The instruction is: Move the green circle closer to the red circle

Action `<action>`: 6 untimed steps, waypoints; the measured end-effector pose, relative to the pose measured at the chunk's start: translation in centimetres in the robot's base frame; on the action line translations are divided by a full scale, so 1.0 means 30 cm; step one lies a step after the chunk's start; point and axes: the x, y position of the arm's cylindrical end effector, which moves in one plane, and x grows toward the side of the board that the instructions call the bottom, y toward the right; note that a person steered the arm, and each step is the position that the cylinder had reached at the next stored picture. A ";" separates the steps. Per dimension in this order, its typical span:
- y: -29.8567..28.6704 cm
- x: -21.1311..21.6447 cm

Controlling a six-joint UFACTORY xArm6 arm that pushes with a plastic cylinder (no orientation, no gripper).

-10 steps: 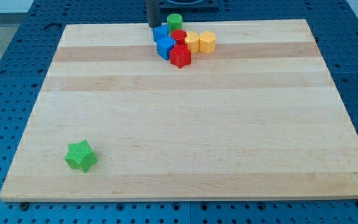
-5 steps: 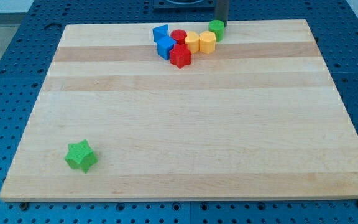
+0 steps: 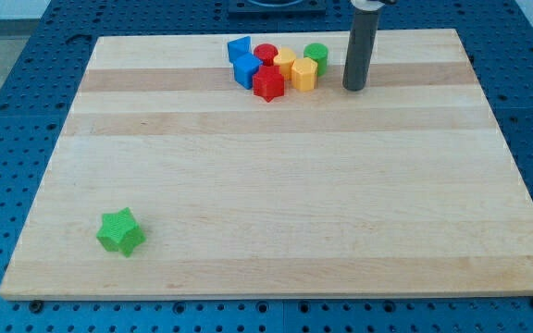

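Note:
The green circle (image 3: 316, 55) stands near the view's top, at the right end of a tight cluster of blocks. The red circle (image 3: 265, 53) is in the same cluster, to its left, with a yellow block (image 3: 285, 62) between them. Another yellow block (image 3: 304, 74) touches the green circle's lower left. My tip (image 3: 354, 88) rests on the board just right of and slightly below the green circle, a small gap apart.
A red star-like block (image 3: 268, 84) and two blue blocks (image 3: 246, 69) (image 3: 239, 48) fill the cluster's left side. A green star (image 3: 120, 231) lies alone at the view's lower left. The wooden board (image 3: 276, 185) lies on a blue perforated table.
The rod swept from the cluster's left to its right, then came down the view. The green circle moved from beside the red circle to the cluster's right end.

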 end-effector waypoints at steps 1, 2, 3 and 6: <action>-0.021 -0.112; -0.068 -0.185; -0.151 -0.228; -0.252 -0.221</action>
